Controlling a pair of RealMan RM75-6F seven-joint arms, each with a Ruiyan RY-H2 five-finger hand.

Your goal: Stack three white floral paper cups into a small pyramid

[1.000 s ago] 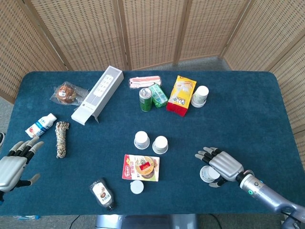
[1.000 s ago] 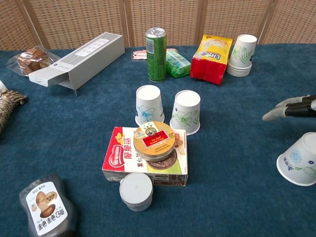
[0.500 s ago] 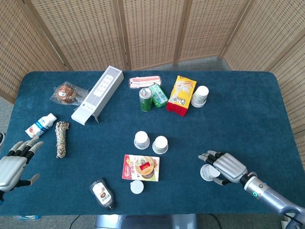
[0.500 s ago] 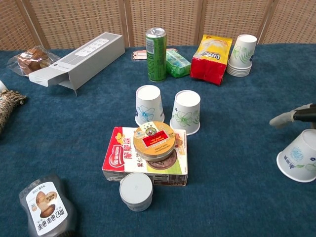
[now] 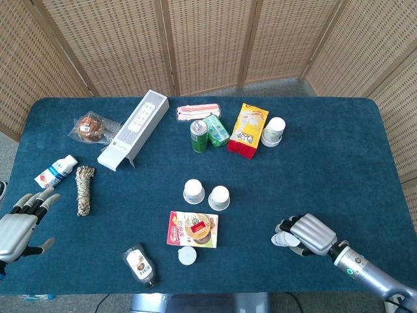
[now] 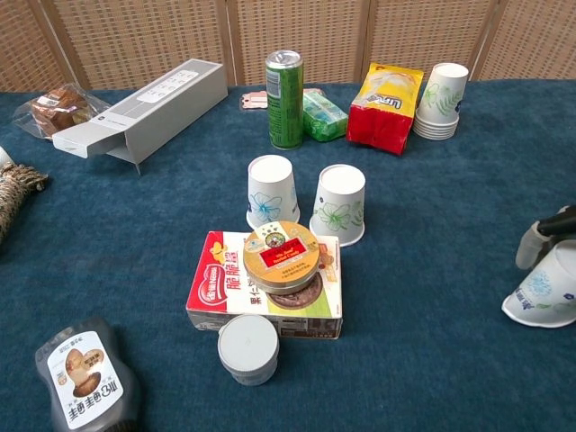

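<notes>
Two white floral paper cups [image 5: 194,191] [image 5: 219,197] stand upside down side by side at mid-table; the chest view shows them too [image 6: 271,193] [image 6: 339,204]. A third cup [image 6: 549,288] lies tilted at the right edge of the chest view. My right hand [image 5: 306,235] is curled over it and grips it, a fingertip [image 6: 533,245] pressing on its upper side. In the head view the hand hides only part of that cup. My left hand [image 5: 19,225] hovers at the near left corner, fingers spread, holding nothing.
A spare stack of cups [image 5: 274,132] stands at the back beside a yellow bag [image 5: 247,130] and a green can [image 5: 199,135]. Just in front of the two cups are a round tin on a red box [image 5: 193,228] and a grey lid [image 5: 187,255]. A sauce bottle [image 5: 140,265], rope [image 5: 85,189] and a grey carton [image 5: 133,138] lie to the left.
My right hand has drawn back toward the near edge and closed its spread fingers over the tilted cup. The cup has tipped lower. My left hand has not moved.
</notes>
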